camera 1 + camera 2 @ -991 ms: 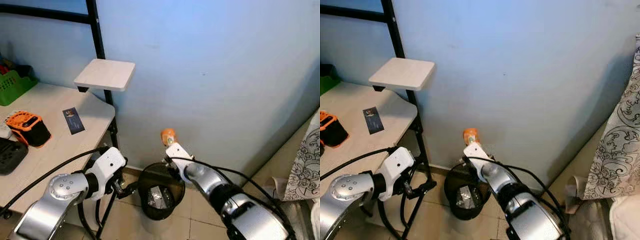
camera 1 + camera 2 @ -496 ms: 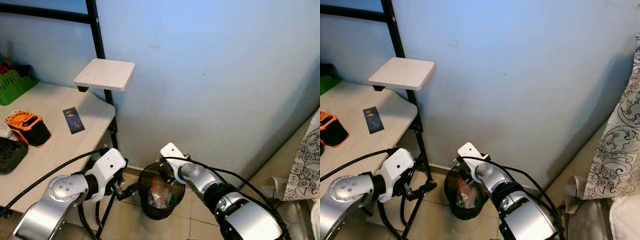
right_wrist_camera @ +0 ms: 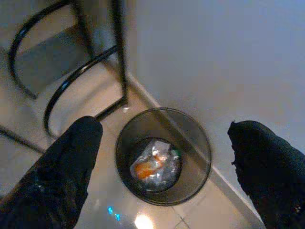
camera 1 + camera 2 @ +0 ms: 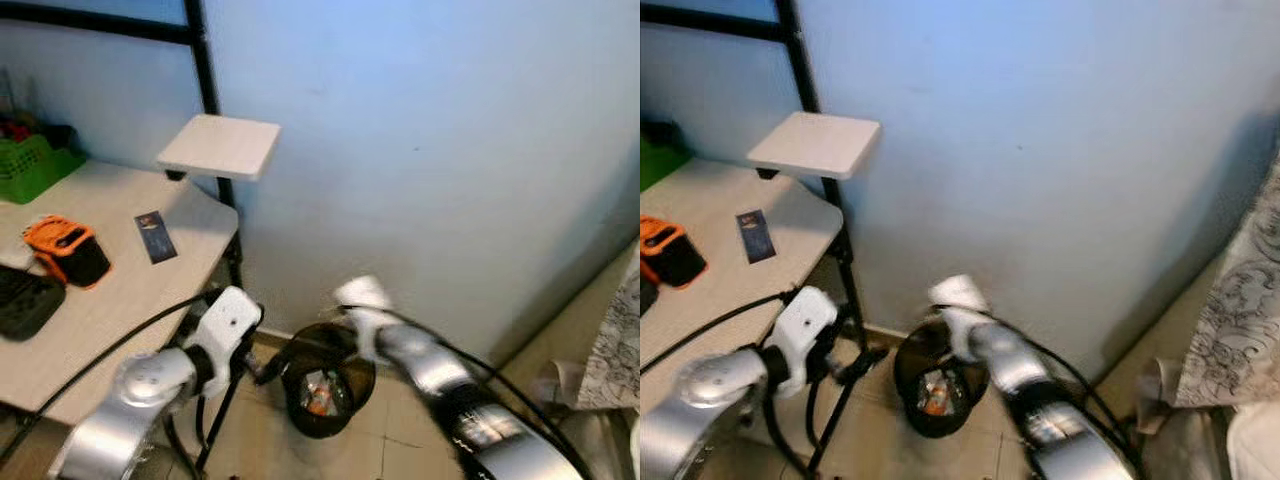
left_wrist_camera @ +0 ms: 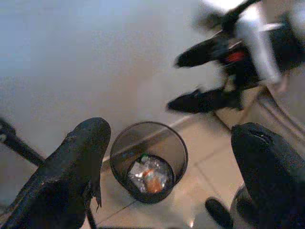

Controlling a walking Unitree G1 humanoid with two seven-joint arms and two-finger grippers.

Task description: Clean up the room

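In the left eye view, a black mesh wastebasket was seen on the tiled floor against the blue wall, with an orange piece of litter lying inside among crumpled wrappers. The right gripper was blurred above the basket's rim, and from this view it could not be told how its jaws stood. The left gripper was held just beside the basket, near the desk's black frame.

In the right eye view, the desk was shown with an orange-and-black case and a small dark card lying on it, well apart from both grippers.

In the left wrist view, the left gripper's jaws were spread wide, the wastebasket lying between and beyond them, with the right gripper's fingers parted and empty above it.

In the right wrist view, the right gripper's jaws were likewise wide apart, the wastebasket framed directly between them and the litter resting at its bottom.

A knock was judged the main risk: with both arms so close to the light basket, a careless withdrawal could tip it and spill its contents, or the left gripper could be caught on the desk frame.
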